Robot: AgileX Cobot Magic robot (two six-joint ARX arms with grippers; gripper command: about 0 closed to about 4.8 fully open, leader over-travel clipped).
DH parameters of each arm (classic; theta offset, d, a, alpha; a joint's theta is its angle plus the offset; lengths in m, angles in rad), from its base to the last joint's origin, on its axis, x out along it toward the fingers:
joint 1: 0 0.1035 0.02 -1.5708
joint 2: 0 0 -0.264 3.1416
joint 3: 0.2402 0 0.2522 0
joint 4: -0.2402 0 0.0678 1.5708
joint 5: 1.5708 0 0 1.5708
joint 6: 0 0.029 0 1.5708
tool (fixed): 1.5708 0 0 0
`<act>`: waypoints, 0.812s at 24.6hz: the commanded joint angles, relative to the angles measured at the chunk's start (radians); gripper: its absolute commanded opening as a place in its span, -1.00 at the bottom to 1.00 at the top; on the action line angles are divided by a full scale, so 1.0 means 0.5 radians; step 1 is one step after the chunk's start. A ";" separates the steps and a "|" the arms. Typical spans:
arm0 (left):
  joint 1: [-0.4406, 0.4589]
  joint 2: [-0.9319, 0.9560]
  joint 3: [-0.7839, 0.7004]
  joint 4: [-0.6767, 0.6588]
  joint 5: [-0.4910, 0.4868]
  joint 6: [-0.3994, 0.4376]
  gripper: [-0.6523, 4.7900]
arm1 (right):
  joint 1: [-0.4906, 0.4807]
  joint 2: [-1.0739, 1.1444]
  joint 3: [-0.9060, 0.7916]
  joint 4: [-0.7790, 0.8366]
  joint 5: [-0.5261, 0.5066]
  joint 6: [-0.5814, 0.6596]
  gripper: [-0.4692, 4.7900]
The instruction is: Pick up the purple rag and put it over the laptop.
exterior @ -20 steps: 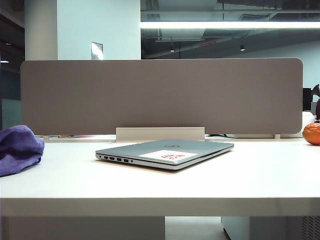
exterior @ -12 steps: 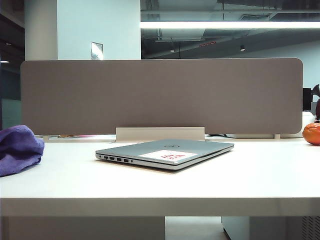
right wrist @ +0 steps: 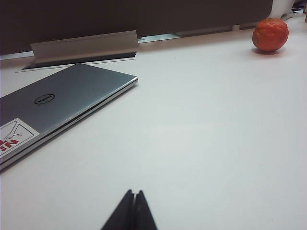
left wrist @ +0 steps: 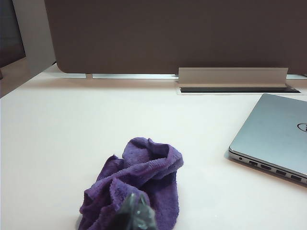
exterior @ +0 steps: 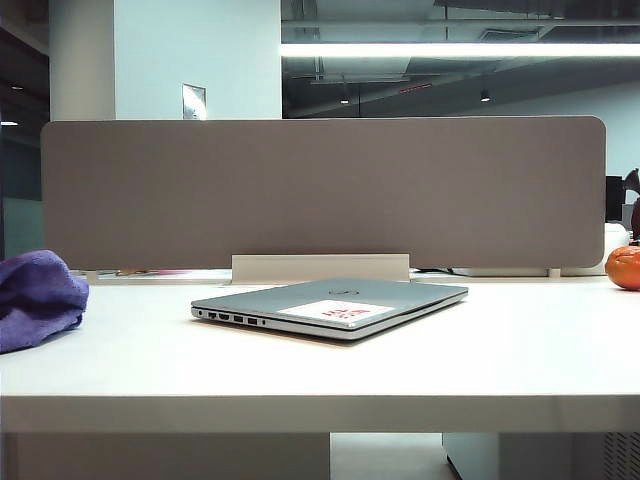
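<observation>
The purple rag [exterior: 35, 298] lies crumpled at the left end of the white table; in the left wrist view the rag [left wrist: 139, 184] sits just ahead of my left gripper [left wrist: 136, 211], whose blurred tips are together and hold nothing. The closed silver laptop [exterior: 330, 305] rests mid-table, red-and-white sticker on its lid, ports facing the camera; its corner [left wrist: 276, 136] shows beside the rag. My right gripper [right wrist: 134, 194] is shut and empty, hovering over bare table with the laptop [right wrist: 62, 103] off to one side. Neither gripper appears in the exterior view.
A grey partition [exterior: 320, 190] runs along the table's far edge, with a pale cable cover [exterior: 320, 267] behind the laptop. An orange fruit [exterior: 624, 267] sits at the far right, also seen as the fruit [right wrist: 270, 34]. The table's front edge [exterior: 320, 410] is near.
</observation>
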 commanded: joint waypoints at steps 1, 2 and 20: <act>-0.002 0.002 0.007 0.018 0.011 0.000 -0.78 | 0.001 -0.005 -0.010 0.025 0.005 -0.001 -0.74; -0.002 0.002 0.007 0.020 0.011 0.000 -0.78 | 0.001 -0.005 -0.010 0.026 0.005 0.009 -0.74; -0.002 0.002 0.007 0.019 -0.011 0.002 -0.78 | 0.002 -0.005 -0.010 0.038 -1.509 0.239 -0.74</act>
